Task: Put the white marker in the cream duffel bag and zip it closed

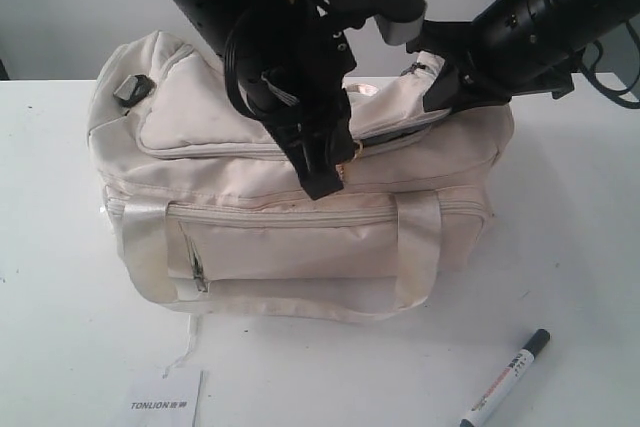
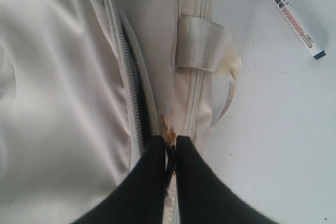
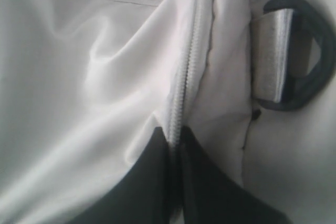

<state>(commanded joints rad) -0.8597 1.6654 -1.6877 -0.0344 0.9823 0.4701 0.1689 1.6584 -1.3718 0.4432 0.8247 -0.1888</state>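
The cream duffel bag (image 1: 290,242) stands on the white table (image 1: 560,247). Its top zip (image 2: 135,85) gapes a little and shows dark lining. My left gripper (image 1: 335,172) reaches down onto the bag's top front and is shut (image 2: 171,142) on the brassy zipper pull (image 2: 167,128). My right gripper (image 1: 437,97) is at the bag's right end, shut (image 3: 176,137) on the zip seam (image 3: 186,72) of the bag (image 3: 89,77). The white marker (image 1: 506,379) with its black cap lies on the table in front of the bag, to the right, and appears beside the bag (image 2: 292,17) in the left wrist view.
A white card printed TONLION (image 1: 165,403) lies at the table's front edge, left of centre. A shiny strap handle (image 2: 202,43) hangs down the bag's front. A dark end ring (image 3: 315,51) sits beside my right gripper. Both black arms crowd the space above the bag.
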